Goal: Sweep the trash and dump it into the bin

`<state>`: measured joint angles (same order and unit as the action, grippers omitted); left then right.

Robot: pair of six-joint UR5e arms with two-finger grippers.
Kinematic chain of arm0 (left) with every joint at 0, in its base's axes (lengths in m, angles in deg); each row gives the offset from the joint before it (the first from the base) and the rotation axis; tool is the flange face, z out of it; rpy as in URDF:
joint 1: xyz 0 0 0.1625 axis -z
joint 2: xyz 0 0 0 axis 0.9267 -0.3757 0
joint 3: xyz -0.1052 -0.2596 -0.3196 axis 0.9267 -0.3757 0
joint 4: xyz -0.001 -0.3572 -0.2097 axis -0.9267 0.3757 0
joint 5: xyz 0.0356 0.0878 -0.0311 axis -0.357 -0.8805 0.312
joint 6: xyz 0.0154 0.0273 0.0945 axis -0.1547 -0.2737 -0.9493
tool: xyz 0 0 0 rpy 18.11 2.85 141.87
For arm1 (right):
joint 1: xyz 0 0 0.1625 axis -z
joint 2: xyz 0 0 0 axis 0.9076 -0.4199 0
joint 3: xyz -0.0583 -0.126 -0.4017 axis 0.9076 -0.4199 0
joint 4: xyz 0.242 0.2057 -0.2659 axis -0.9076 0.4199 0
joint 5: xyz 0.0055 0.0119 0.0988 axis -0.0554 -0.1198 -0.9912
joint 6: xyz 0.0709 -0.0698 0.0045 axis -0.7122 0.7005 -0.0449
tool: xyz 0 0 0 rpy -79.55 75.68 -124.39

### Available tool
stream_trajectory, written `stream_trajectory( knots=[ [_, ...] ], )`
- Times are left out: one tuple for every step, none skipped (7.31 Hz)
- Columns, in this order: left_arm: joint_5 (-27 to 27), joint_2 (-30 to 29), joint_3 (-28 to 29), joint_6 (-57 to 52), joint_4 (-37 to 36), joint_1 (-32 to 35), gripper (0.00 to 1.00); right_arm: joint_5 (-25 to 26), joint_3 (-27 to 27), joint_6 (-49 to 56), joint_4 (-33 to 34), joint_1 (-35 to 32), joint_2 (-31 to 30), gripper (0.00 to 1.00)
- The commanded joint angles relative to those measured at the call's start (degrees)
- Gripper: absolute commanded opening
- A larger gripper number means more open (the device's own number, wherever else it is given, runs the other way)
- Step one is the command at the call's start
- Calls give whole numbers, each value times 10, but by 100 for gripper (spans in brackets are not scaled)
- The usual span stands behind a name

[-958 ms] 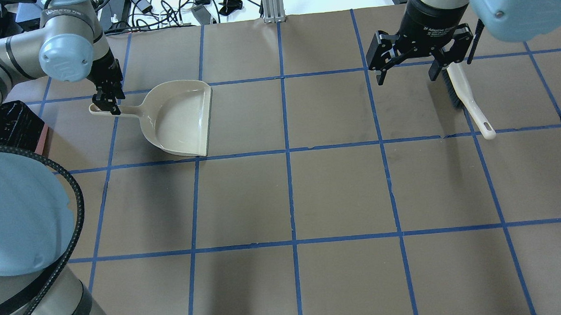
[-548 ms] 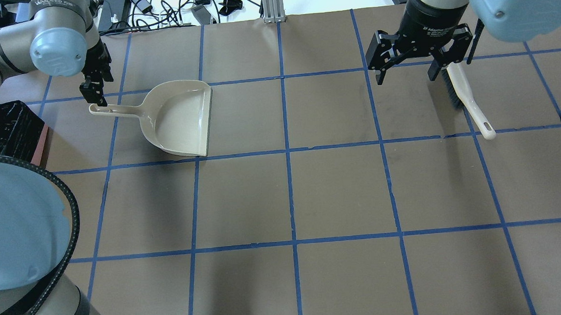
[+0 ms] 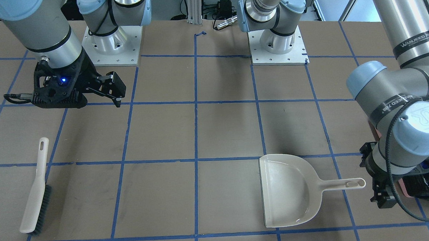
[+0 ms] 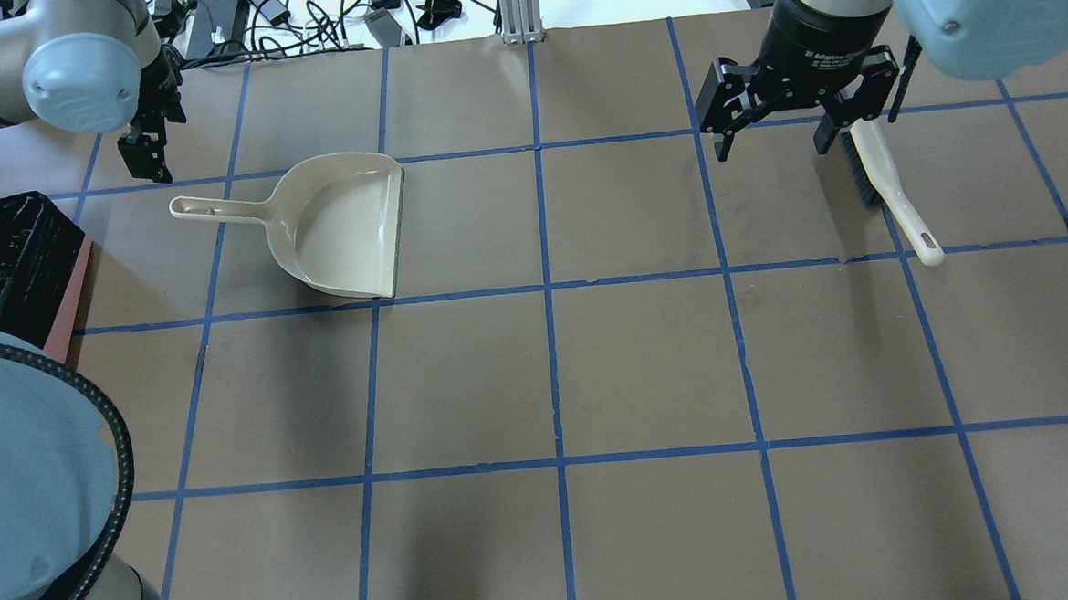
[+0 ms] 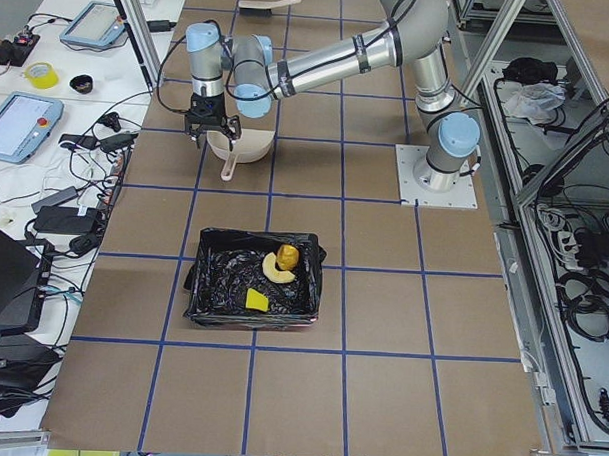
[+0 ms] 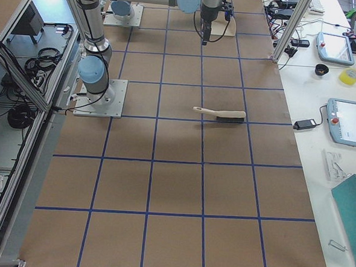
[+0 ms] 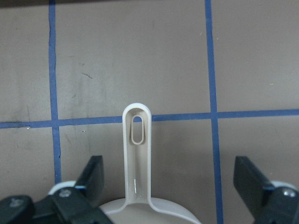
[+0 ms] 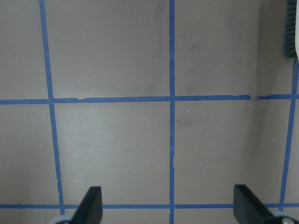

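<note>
The trash lies inside the bin (image 5: 214, 285), a pink container lined with a black bag: a yellow-orange lump (image 5: 289, 255), a golden croissant piece (image 5: 274, 270) and a yellow sponge piece (image 5: 256, 300). The bin also shows at the left edge of the overhead view (image 4: 11, 254). My left gripper (image 4: 145, 160) is open and empty, raised above the handle end of the beige dustpan (image 4: 347, 227). The left wrist view shows the handle (image 7: 137, 154) between the spread fingers (image 7: 96, 172). My right gripper (image 4: 768, 137) is open and empty, hovering left of the brush (image 4: 889, 190).
The dustpan (image 3: 288, 193) lies flat and empty on the brown, blue-taped table. The brush (image 3: 35, 198) lies flat on the table at the far right of the overhead view. Cables and devices sit beyond the table's far edge (image 4: 318, 19).
My left gripper has lifted off the dustpan handle. The dustpan stays where it was. The right gripper has hardly moved.
</note>
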<state>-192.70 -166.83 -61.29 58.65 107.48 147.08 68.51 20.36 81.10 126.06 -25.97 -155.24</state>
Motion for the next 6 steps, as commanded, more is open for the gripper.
stream_trajectory(
  knots=[
    [19,34,1,-71,0,6,100,0,0,-1,0,0,-1,100],
    [20,55,-1,-111,0,7,100,0,0,-1,0,0,-1,100],
    [21,73,-6,-160,0,16,100,-1,0,-1,0,0,0,100],
    [22,96,-8,-230,6,29,100,-1,0,-1,0,0,0,100],
    [59,116,-9,-286,8,32,100,-1,0,-1,0,0,0,100],
    [82,137,-15,-334,9,34,100,-1,0,-1,0,0,0,100]
  ],
)
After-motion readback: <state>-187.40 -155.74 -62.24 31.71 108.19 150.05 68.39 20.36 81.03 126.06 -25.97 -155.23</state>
